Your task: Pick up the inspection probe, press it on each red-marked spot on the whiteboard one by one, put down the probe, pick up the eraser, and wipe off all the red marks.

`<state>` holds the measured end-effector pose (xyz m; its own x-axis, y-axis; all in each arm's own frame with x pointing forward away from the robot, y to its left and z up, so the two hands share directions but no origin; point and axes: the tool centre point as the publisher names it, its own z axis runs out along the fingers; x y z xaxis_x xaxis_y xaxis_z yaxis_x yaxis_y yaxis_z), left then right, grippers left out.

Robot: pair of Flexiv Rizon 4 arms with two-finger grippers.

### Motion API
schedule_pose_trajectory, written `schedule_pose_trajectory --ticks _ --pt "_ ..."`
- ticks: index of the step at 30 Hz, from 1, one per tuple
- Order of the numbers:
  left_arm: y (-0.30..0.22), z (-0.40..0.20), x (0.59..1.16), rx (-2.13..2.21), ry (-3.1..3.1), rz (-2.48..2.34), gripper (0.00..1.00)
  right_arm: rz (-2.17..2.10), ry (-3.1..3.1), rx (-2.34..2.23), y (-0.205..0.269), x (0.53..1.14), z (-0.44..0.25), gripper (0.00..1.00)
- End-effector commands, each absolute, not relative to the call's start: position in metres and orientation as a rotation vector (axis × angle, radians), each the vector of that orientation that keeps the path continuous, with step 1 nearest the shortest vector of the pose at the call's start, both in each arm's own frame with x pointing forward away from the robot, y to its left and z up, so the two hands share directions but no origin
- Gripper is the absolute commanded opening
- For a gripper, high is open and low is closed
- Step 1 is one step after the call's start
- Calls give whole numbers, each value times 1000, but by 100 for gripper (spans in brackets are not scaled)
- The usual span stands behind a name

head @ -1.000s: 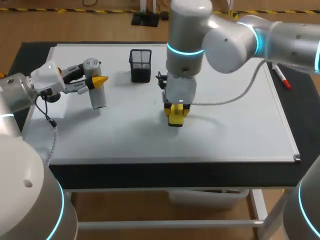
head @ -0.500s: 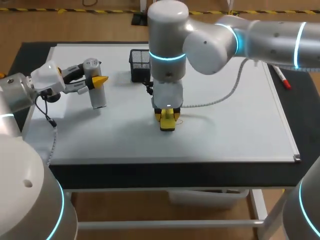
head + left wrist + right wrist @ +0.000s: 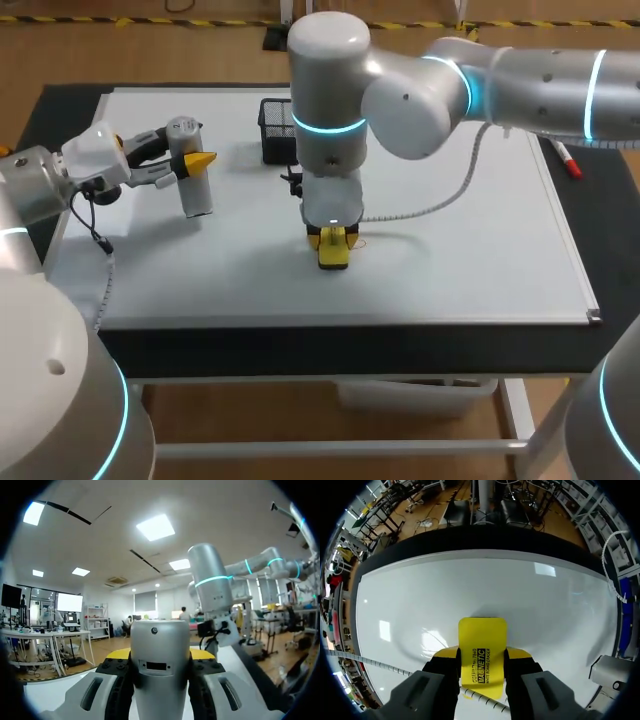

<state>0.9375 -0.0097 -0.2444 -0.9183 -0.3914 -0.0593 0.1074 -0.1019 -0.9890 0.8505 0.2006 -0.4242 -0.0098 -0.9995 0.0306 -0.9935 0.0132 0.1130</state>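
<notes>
The right gripper is clamping a flat yellow eraser, sliding it leftward before the basket. The left gripper is clasping a silver probe.

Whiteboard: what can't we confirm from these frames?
1. Head view: the right arm covers part of the whiteboard and of the mesh holder. The faint mark beside the eraser is too small to judge its colour.
2. Right wrist view: the eraser hides the board beneath it.
3. Left wrist view: the probe blocks part of the board, and its lower end is cut off.
</notes>
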Motion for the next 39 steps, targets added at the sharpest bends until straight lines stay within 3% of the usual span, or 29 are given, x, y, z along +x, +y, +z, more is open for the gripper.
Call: schedule_pose_trajectory --ticks 1,39 --pt "-9 -244 937 -310 1841 -2087 0 -88 -2164 2142 197 849 -425 0" --pt "-9 -244 937 -310 1841 -2087 0 -43 -2325 1981 136 855 -427 0"
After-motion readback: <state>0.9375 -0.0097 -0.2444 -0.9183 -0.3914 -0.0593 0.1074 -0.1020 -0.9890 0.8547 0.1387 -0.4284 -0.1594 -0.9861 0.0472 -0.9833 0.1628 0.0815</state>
